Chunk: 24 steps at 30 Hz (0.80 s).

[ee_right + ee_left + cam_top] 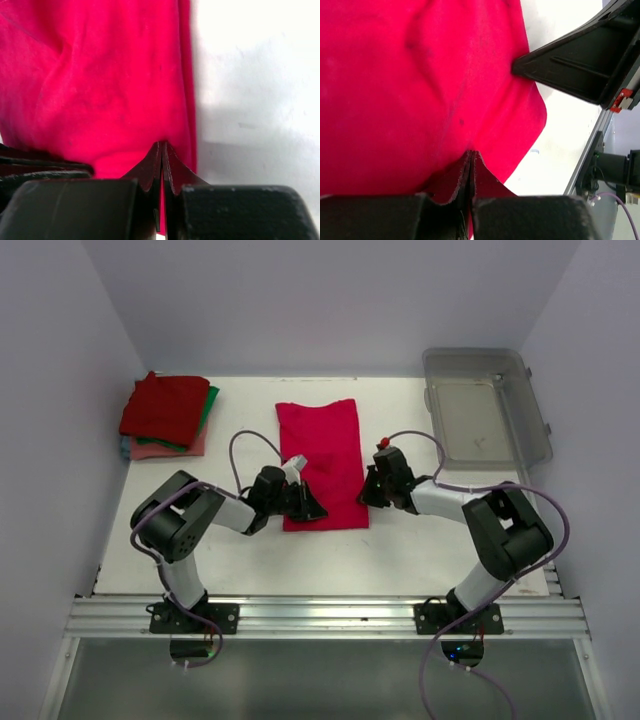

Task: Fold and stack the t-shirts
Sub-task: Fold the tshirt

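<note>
**A:** What sits around the work?

**B:** A clear grey bin [487, 405] at 2 o'clock on the counter [250, 560], well apart from the cloth. A pile of folded tees is at 10 o'clock. Purple cables [240, 445] loop off both wrists (one arcs over bare counter just left of the cloth).

**A:** Anything in the way?

**B:** From above, the two wrists cover parts of the side edges of the crimson-pink t-shirt [320, 450]. It lies at the centre as a long strip running 12 to 6.

**A:** Count them.

**B:** Five tees: that one, then the dark red tee [165, 407] on top of the green tee [209, 408], with the salmon-pink tee [165, 450] and a blue one lowest. One bin, two arms.

**A:** And the jaws?

**B:** The left gripper [311, 507] is at the middle of the strip's near end, its jaws pressed together on a pinch of crimson cloth. The right gripper [366, 491] is at the 4 o'clock edge, clamped on the hem the same way.

**A:** Surface, room?

**B:** A white matte counter with pale walls [300, 300] on three sides. An aluminium rail [320, 618] at 6 o'clock carries the bases.
</note>
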### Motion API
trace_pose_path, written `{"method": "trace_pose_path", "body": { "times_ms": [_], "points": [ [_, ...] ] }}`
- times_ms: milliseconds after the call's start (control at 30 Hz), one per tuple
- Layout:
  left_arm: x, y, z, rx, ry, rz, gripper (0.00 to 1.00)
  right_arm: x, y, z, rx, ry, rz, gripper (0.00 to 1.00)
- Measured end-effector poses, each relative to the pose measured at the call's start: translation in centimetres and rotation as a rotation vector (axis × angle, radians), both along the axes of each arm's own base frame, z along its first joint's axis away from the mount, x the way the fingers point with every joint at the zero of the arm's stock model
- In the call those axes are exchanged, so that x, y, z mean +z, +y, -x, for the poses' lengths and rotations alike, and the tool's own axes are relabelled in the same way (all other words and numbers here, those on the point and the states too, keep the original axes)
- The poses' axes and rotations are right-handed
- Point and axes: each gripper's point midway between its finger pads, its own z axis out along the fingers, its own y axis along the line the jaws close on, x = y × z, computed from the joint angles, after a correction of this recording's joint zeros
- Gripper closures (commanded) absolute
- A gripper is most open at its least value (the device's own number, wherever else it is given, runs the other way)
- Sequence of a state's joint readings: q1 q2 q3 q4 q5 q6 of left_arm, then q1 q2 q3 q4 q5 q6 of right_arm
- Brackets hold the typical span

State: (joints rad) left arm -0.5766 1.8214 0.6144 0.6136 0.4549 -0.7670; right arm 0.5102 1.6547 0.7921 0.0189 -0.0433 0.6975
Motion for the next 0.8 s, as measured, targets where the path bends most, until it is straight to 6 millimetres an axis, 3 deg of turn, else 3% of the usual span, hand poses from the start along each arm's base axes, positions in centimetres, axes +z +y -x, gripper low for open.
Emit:
{"method": "trace_pose_path", "body": {
  "times_ms": [233, 433, 467, 500, 567, 600, 633, 700, 800],
  "points": [
    [0.1, 1.7, 4.2, -0.013, 0.025, 0.001, 0.98, -0.2, -1.0, 3.1, 0.002, 0.032, -0.01, 1.0],
    [0.2, 1.1, 7.1, -0.051, 0.059, 0.049, 0.93, 0.0, -1.5, 4.8, 0.012, 0.053, -0.013, 1.0],
    [0.3, 1.0, 7.8, -0.064, 0.068, 0.051, 0.88, 0.2, -1.8, 5.4, 0.013, 0.057, -0.002, 1.0],
    [0.5, 0.9, 8.5, -0.077, 0.075, 0.05, 0.69, 0.6, -2.2, 5.9, 0.011, 0.054, 0.009, 0.93],
    [1.3, 1.0, 9.6, -0.093, 0.075, 0.035, 0.53, 1.9, -2.5, 6.9, 0.016, 0.037, 0.013, 0.74],
    [2.3, 1.1, 9.9, -0.094, 0.053, 0.031, 0.39, 3.1, -2.5, 7.1, 0.021, 0.012, 0.005, 0.65],
    [3.7, 1.1, 9.9, -0.09, 0.012, 0.033, 0.32, 4.2, -2.5, 7.3, 0.028, -0.016, -0.004, 0.55],
    [6.7, 1.7, 9.4, -0.052, -0.069, 0.039, 0.17, 6.0, -2.5, 7.8, 0.039, -0.058, -0.023, 0.49],
    [10.5, 3.0, 8.1, 0.039, -0.156, 0.021, 0.14, 6.7, -2.8, 8.5, 0.041, -0.065, -0.035, 0.44]
  ]
}}
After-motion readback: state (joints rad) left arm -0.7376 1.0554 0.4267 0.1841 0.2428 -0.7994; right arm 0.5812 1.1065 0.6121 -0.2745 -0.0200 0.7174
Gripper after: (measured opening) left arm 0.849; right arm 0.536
